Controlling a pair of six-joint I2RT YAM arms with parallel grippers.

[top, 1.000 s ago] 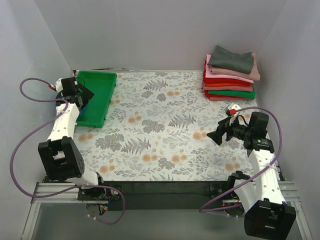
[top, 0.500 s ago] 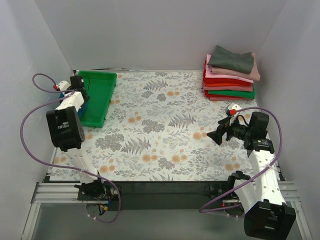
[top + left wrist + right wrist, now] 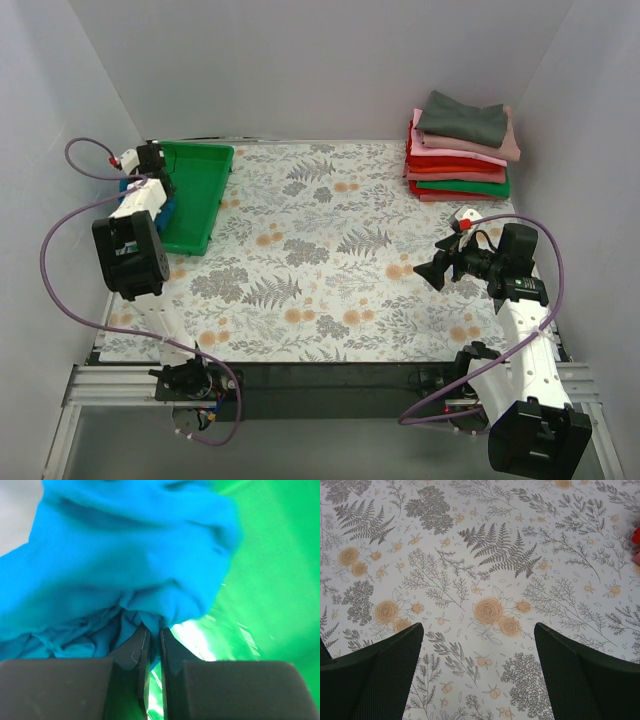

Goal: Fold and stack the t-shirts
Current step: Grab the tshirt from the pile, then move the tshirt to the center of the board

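Observation:
A crumpled teal-blue t-shirt [image 3: 125, 555] lies at the left side of the green tray [image 3: 270, 580]. My left gripper [image 3: 151, 630] is shut on a fold of it, with cloth pinched between the two black fingers. From above, the left gripper [image 3: 157, 180] sits at the tray's left rim and only a sliver of the teal shirt [image 3: 169, 206] shows. A stack of folded t-shirts [image 3: 460, 150], grey on top over pink, red and green, stands at the back right. My right gripper [image 3: 428, 270] hovers open over the floral tablecloth [image 3: 485, 570] with nothing between its fingers.
The green tray [image 3: 200, 190] sits at the back left of the table. Grey walls close in the left, back and right sides. A red and pink edge of the stack [image 3: 636, 540] shows at the right of the right wrist view. A purple cable [image 3: 60, 240] loops beside the left arm.
The left arm has moved down at the tray's left rim, and its gripper has closed on the teal t-shirt. The right arm has not moved.

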